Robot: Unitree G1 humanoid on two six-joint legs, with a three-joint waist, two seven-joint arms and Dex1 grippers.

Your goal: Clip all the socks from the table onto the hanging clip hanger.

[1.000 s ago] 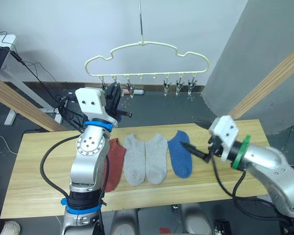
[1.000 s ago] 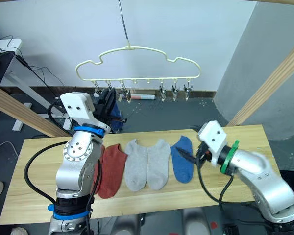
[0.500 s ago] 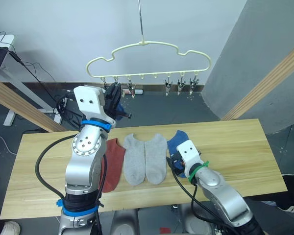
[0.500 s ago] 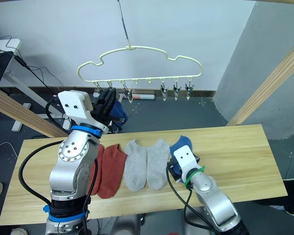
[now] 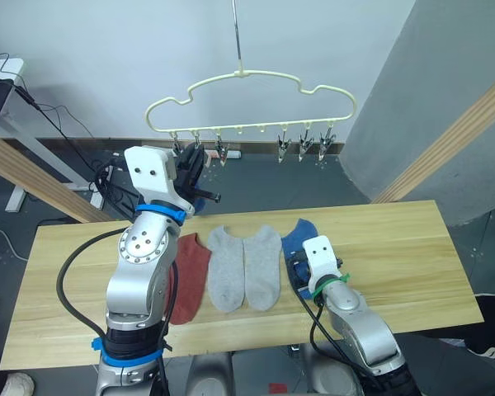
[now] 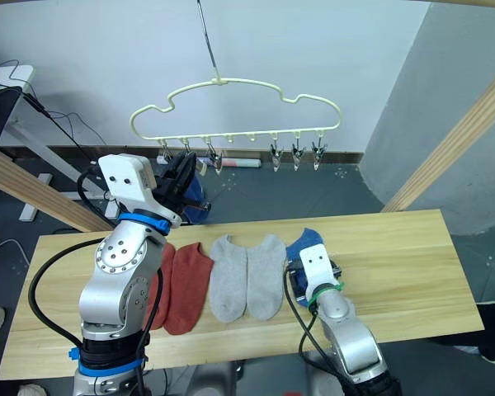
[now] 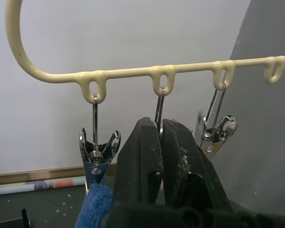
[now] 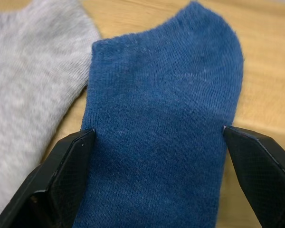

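One blue knit ankle sock (image 8: 161,123) flat on the light wooden plank table (image 5: 396,239), spread right gripper (image 8: 159,156) straddling it; beyond, left gripper (image 7: 161,137) closed around a metal clip on the pale yellow wavy plastic hanger (image 5: 247,78).

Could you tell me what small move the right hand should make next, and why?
Probably lower and close. The right hand is open, its fingers straddling the blue sock that lies flat on the table, so a short descent and a pinch should gather the fabric for lifting toward the clip hanger.
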